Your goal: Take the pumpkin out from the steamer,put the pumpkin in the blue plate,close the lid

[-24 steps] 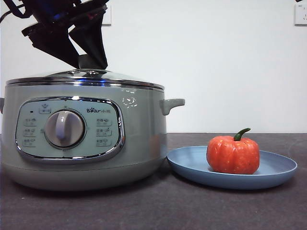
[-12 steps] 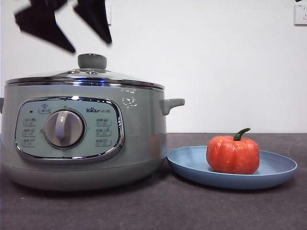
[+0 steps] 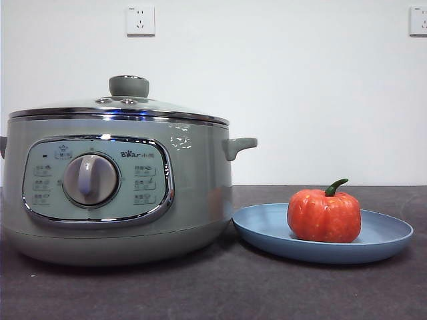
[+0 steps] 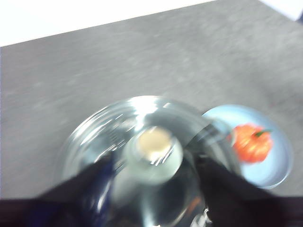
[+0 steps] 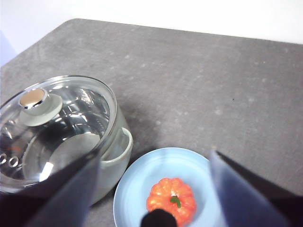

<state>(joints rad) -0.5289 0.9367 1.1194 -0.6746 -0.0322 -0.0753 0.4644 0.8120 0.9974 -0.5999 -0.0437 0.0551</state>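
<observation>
The sage-green steamer stands at the left with the glass lid closed on it, green knob on top. The orange pumpkin sits upright on the blue plate to the right of the pot. My left gripper is open high above the lid knob, jaws either side of it and apart from it. My right gripper is open and empty above the pumpkin and plate. Neither arm shows in the front view.
Dark grey tabletop around the pot and plate. A white wall with two sockets stands behind. The pot's side handle points toward the plate.
The left gripper let go of the lid knob, opened, and rose out of the front view. The lid stays on the pot. The pumpkin and plate have not moved.
</observation>
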